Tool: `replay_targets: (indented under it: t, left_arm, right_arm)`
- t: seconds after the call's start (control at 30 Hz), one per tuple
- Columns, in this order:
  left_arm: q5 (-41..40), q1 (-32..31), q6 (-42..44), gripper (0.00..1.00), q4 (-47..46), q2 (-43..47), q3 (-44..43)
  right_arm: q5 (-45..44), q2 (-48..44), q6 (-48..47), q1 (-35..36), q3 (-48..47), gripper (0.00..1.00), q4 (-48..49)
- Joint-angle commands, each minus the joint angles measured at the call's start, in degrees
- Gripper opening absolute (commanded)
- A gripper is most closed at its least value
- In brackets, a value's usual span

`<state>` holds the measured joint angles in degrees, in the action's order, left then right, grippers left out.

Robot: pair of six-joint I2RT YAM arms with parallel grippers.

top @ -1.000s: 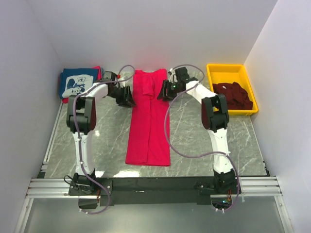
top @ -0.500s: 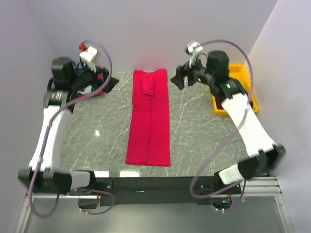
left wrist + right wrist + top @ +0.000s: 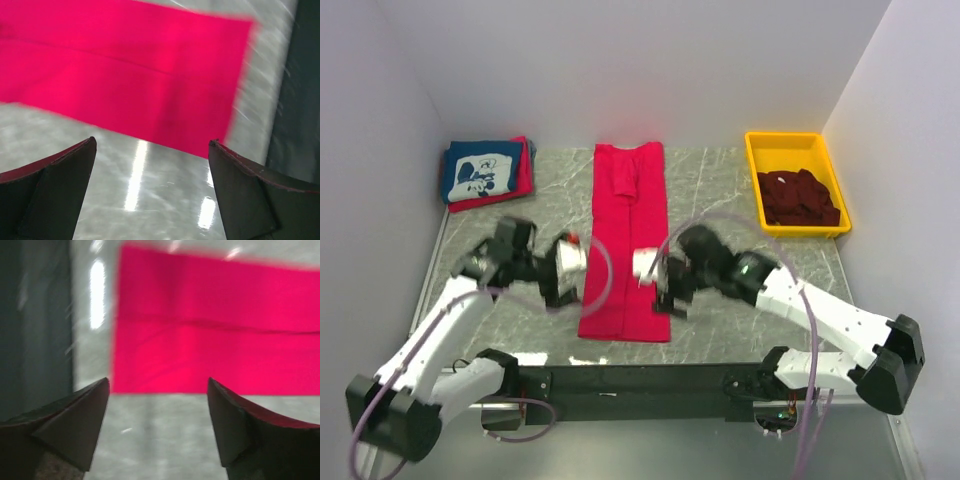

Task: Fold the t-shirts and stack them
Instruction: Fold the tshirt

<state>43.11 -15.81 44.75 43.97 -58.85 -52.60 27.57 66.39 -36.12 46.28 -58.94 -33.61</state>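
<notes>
A bright red t-shirt [image 3: 626, 250] lies flat mid-table, folded lengthwise into a long strip running from the back to the near edge. My left gripper [image 3: 560, 287] hovers open just left of the strip's near end, nothing between its fingers. My right gripper [image 3: 670, 295] hovers open just right of that same end, also empty. The left wrist view shows the red t-shirt's [image 3: 125, 75] near corner beyond the spread left gripper [image 3: 152, 141]. In the right wrist view the red t-shirt's [image 3: 215, 325] edge lies just past the open right gripper [image 3: 158, 380]. Both views are motion-blurred.
A folded navy t-shirt with a white graphic [image 3: 480, 170] rests on a folded red one [image 3: 520, 178] at the back left. The yellow bin [image 3: 790, 143] at the back right holds dark maroon t-shirts [image 3: 800, 198]. The table's dark front rail [image 3: 640, 378] runs close in front of the strip's near end.
Both arms have swung from the far end of the red strip, out and up, then down to its near end. Both grippers have opened wide.
</notes>
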Motion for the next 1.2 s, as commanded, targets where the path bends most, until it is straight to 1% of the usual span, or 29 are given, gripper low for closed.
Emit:
replay_targets:
  t: [0.0, 0.03, 0.07, 0.1, 0.13, 0.17, 0.2, 0.23, 0.3, 0.33, 0.37, 0.4, 0.43, 0.5, 0.6, 0.73, 0.9, 1.07, 1.1, 1.17]
  left_arm:
    - [-2.94, -6.85, 12.02, 0.99, 2.54, 8.72, 9.33]
    - [-3.9, -8.34, 11.5, 0.96, 1.4, 10.23, 11.62]
    - [-5.57, -11.31, 10.71, 0.93, -1.48, 11.64, 15.73]
    - [-6.37, -12.91, 9.75, 0.9, -2.82, 14.26, 17.6]
    - [-7.24, -14.58, 9.57, 0.84, -4.05, 15.51, 19.45]
    - [-8.99, -17.64, 9.48, 0.81, -6.76, 16.65, 22.68]
    - [-9.71, -19.06, 9.56, 0.78, -8.09, 18.84, 24.11]
    - [-10.32, -21.08, 9.65, 0.73, -9.67, 19.82, 25.51]
    - [-11.55, -22.76, 10.7, 0.68, -12.75, 21.31, 28.86]
    - [-12.0, -24.16, 10.88, 0.64, -13.63, 21.49, 29.65]
    - [-12.52, -24.7, 11.23, 0.61, -14.77, 20.89, 30.79]
    - [-13.66, -25.23, 11.5, 0.57, -15.22, 20.36, 31.15]
    - [-14.1, -25.75, 11.85, 0.51, -15.4, 19.66, 31.41]
    - [-14.72, -25.76, 12.64, 0.45, -16.1, 17.81, 31.59]
    - [-14.72, -25.85, 13.96, 0.44, -16.54, 16.58, 32.21]
    - [-14.46, -25.85, 14.4, 0.43, -18.82, 15.52, 33.26]
    - [-14.99, -25.85, 15.28, 0.44, -19.53, 12.89, 33.79]
    - [-14.55, -25.85, 17.11, 0.44, -19.36, 11.3, 34.32]
    - [-14.29, -25.85, 17.04, 0.45, -19.36, 11.13, 34.4]
    - [-14.2, -25.85, 17.47, 0.45, -19.44, 10.16, 34.06]
  right_arm:
    - [-6.72, -4.77, 0.51, 8.98, 9.17, 0.83, -1.3]
    - [-8.05, -5.65, 1.22, 13.26, 11.54, 0.82, 2.37]
    - [-9.28, -6.62, 2.01, 14.87, 15.74, 0.82, 4.14]
    - [-10.42, -6.62, 2.02, 16.02, 17.52, 0.8, 5.81]
    - [-11.04, -6.89, 2.02, 16.64, 19.11, 0.78, 8.53]
    - [-12.01, -6.89, 1.06, 17.34, 21.91, 0.75, 9.86]
    - [-12.8, -6.8, 0.18, 17.7, 23.24, 0.72, 10.92]
    - [-14.29, -6.54, -0.61, 17.7, 24.65, 0.71, 13.37]
    - [-15.18, -5.22, -2.37, 18.14, 27.64, 0.68, 15.84]
    - [-15.53, -4.52, -2.73, 18.32, 28.26, 0.66, 17.77]
    - [-15.62, -3.12, -2.82, 18.67, 28.61, 0.65, 18.57]
    - [-15.62, -2.41, -2.73, 18.76, 28.7, 0.6, 19.36]
    - [-15.71, -1.88, -2.73, 18.76, 28.7, 0.59, 20.85]
    - [-15.97, -0.3, -2.73, 18.93, 28.7, 0.56, 22.08]
    - [-16.67, 1.98, -3.52, 19.19, 28.88, 0.53, 24.02]
    - [-16.33, 4.1, -4.13, 19.28, 27.74, 0.47, 22.27]
    - [-16.41, 5.5, -6.16, 19.28, 27.65, 0.45, 20.25]
    - [-17.2, 9.28, -5.89, 19.28, 25.54, 0.41, 19.19]
    - [-17.2, 9.63, -5.81, 19.2, 25.28, 0.38, 19.02]
    - [-17.55, 10.77, -5.45, 19.28, 24.75, 0.34, 18.23]
